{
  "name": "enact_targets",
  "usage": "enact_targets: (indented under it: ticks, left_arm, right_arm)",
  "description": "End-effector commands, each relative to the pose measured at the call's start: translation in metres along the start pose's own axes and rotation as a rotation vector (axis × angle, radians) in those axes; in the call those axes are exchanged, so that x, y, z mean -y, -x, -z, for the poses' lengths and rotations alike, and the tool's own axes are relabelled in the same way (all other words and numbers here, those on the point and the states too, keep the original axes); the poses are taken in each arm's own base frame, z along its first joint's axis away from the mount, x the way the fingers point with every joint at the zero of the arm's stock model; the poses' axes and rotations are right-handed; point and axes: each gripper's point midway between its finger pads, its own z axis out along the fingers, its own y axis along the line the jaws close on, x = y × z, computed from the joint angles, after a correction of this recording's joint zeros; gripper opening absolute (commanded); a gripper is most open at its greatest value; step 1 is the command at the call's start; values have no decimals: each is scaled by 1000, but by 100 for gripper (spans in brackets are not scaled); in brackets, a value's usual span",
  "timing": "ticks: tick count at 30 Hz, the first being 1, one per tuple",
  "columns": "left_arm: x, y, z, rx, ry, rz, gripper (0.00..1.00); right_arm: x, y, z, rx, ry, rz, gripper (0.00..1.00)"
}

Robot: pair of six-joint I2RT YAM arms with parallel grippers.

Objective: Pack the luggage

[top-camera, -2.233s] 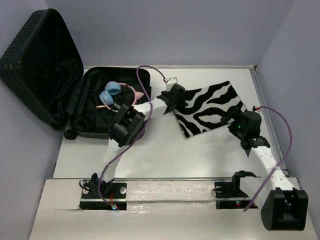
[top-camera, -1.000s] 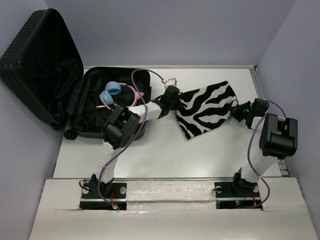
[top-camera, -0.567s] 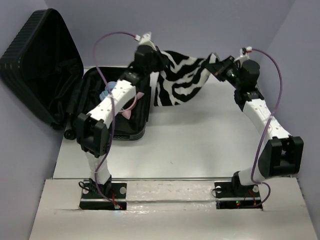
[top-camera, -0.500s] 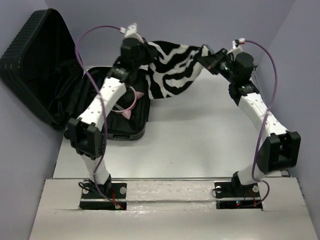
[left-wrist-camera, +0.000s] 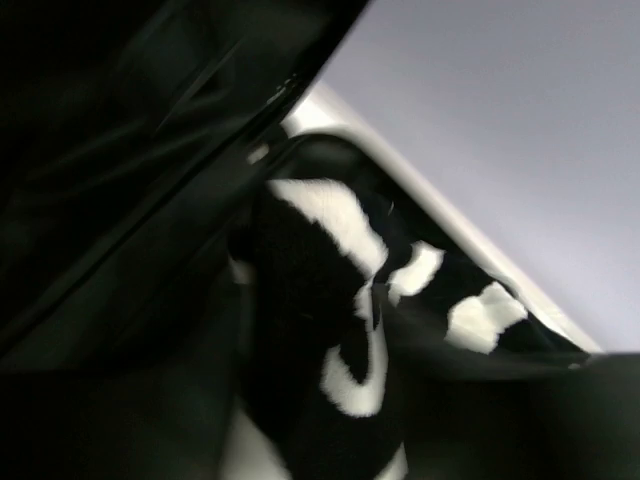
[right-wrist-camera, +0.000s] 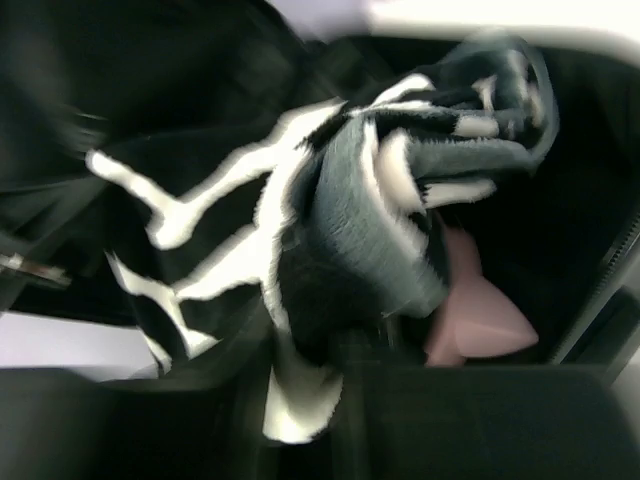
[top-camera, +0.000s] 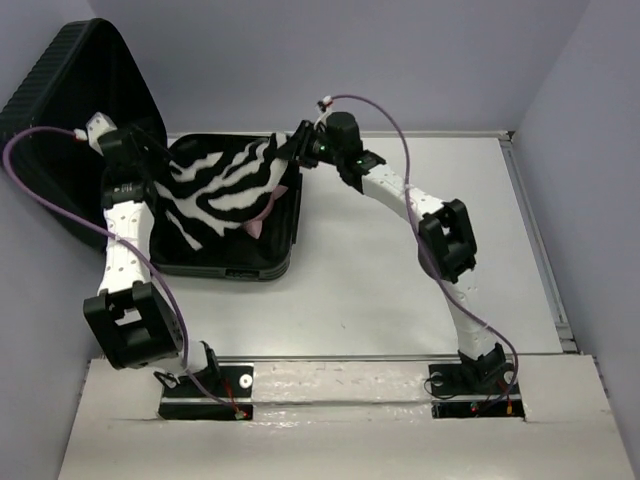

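Observation:
The luggage (top-camera: 62, 105) lies open at the back left, its ribbed lid leaning on the wall and its base (top-camera: 232, 268) flat on the table. A zebra-striped cloth (top-camera: 215, 195) is spread over the base. My left gripper (top-camera: 148, 165) is at the cloth's left end, by the hinge. In the blurred left wrist view, its jaws look spread wide with the cloth (left-wrist-camera: 330, 300) between them. My right gripper (top-camera: 298, 152) hangs over the base's back right corner. The bunched cloth (right-wrist-camera: 340, 230) lies right at its jaws, and blur hides how they stand.
Pink cat-ear tips of a headphone set (top-camera: 258, 228) stick out from under the cloth and also appear in the right wrist view (right-wrist-camera: 475, 310). White tabletop (top-camera: 400, 270) stretches to the right of the luggage. Grey walls enclose the back and sides.
Both arms swung left with the cloth, from near the table top up to over the luggage base. The cloth is now spread there and covers the headphones. The left jaws have widened.

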Motion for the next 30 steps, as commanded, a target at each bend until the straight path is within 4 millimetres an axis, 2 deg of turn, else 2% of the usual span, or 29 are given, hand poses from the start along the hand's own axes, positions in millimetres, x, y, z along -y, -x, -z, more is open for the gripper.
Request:
enact_targets:
  ticks: [1,2,3,4,6,7,9,10,11,12,13,14,15,16,17,18,19,20,21,22,23,24,25,26,27,28,29,30]
  left_arm:
    - [-74,-50,-29,-82,182,21,93]
    - [-77,-61,-35,-114,183,13,99]
    - [-81,-69,-36,-158,205,11,99]
    - [-79,-75,-37,-177,198,8,99]
    - [-64,-72,-31,-158,153,-4,99]
    - [-51,-59,-20,-120,123,-10,99]
    - [-25,-46,-5,-83,66,-35,99]
    - [-7,-24,13,-31,28,-48,99]
    - [18,-8,38,16,-23,-80,99]
    - [23,-13,40,10,-22,-97,99]
    - [38,3,66,64,-65,-103,99]
    - [46,6,80,86,-91,-114,99]
    - [53,4,94,103,-101,-128,97]
    - [55,18,119,160,-116,-131,97]
    - [49,23,130,182,-99,-127,97]
    - [33,25,139,201,-37,-130,95]
    - [25,37,161,253,-24,-121,94]
    - [13,41,171,280,19,-120,93]
    - [-8,45,181,317,110,-112,92]
    - [-23,46,197,354,141,-102,91]
    - [-35,47,204,375,188,-110,90]
    - [-58,48,214,407,292,-113,89]
    - [-73,44,218,411,358,-129,89]
    - [-88,46,230,438,420,-128,89]
    - [-108,44,238,461,528,-138,89]
    - [-116,45,246,487,556,-125,89]
    - [-120,47,249,504,580,-121,88]
    - [-123,50,253,523,602,-112,87]
  right_arm:
    - [53,-64,-29,-167,-147,20,54]
    - [64,-71,-29,-185,-170,36,65]
    - [71,-77,-28,-204,-186,39,70]
    - [67,-74,-24,-198,-184,56,77]
    - [69,-73,-18,-190,-202,83,85]
    - [66,-69,-15,-185,-197,110,85]
    - [50,-59,-9,-174,-176,142,87]
    - [46,-56,-5,-177,-179,165,92]
    - [37,-48,1,-168,-180,200,93]
    - [29,-41,4,-149,-175,207,93]
    - [29,-38,9,-144,-191,236,93]
    - [23,-32,14,-134,-193,260,94]
    - [8,-20,24,-111,-187,287,100]
    - [9,-18,32,-119,-213,327,100]
    - [10,-9,39,-93,-256,356,100]
    - [0,3,50,-64,-269,385,100]
    - [1,8,59,-55,-300,425,100]
    - [16,6,67,-50,-362,438,100]
    - [18,7,73,-44,-387,453,100]
    - [9,14,86,-22,-390,475,98]
    - [12,14,93,-17,-413,483,94]
    - [31,-5,101,-61,-445,479,87]
    - [36,-12,107,-68,-451,482,53]
    - [21,-3,115,-17,-413,503,36]
    - [41,-22,121,-55,-434,495,23]
    - [40,-24,123,-46,-421,500,10]
    - [36,-28,127,-55,-399,502,7]
    - [47,-41,130,-87,-402,497,7]
